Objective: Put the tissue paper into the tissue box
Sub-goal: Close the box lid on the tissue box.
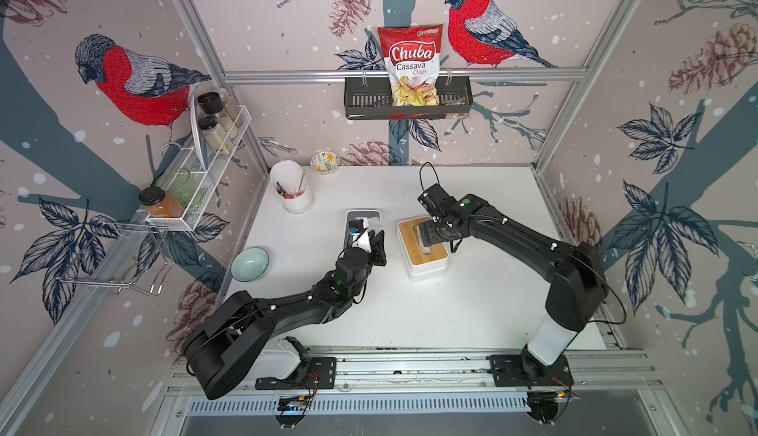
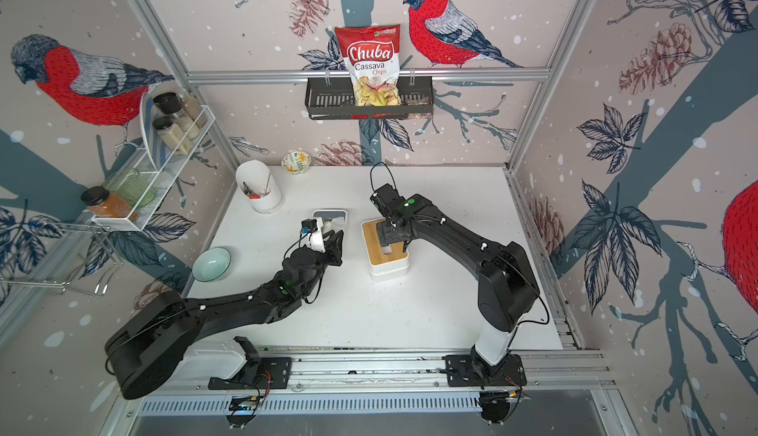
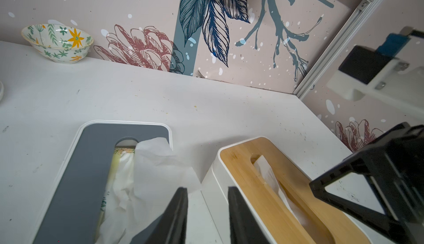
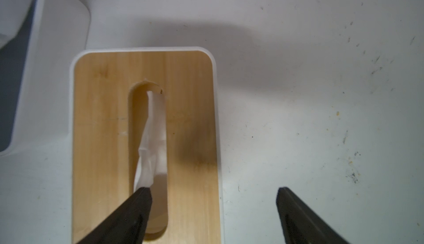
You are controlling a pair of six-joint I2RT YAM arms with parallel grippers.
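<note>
A white tissue box with a wooden lid stands mid-table. A strip of white tissue paper lies in its slot. My right gripper hovers over this lid, open wide. One finger is over the slot at the tissue's end and the other stands past the box's edge. To the left, a grey-lidded box has loose tissue sticking out. My left gripper sits between the two boxes, open narrowly and holding nothing.
A white utensil holder and a floral bowl stand at the back left. A pale blue bowl sits at the left edge. Wire racks hang on the left wall. A chips bag sits in the back wall basket.
</note>
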